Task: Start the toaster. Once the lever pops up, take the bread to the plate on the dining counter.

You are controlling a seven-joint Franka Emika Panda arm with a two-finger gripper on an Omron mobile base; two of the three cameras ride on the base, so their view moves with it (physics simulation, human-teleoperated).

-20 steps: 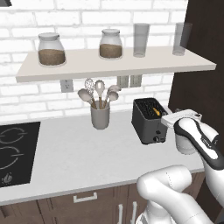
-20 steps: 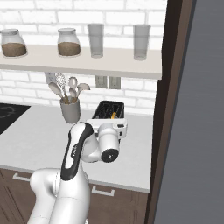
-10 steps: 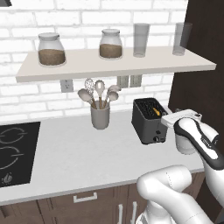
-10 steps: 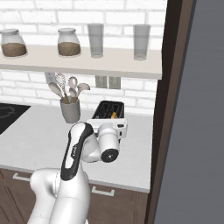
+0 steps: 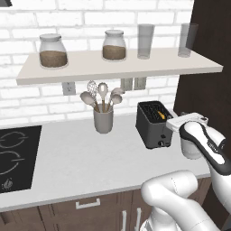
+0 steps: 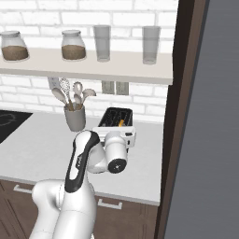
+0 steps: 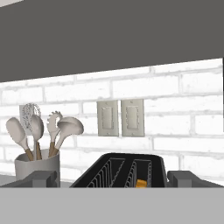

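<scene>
We are holding our two-finger gripper (image 7: 112,178) just in front of the small black boxy toaster (image 5: 152,124), which is sitting on the white counter right of the grey cup of utensils (image 5: 103,118) and below the wall shelf. The jaws are spread wide and holding nothing. The yellowish-tan slice of bread (image 7: 140,183) is sitting low in the toaster's right slot. We judge the lever comes first: we should be lowering the fingers onto it and pressing straight down, without nudging the toaster backwards.
</scene>
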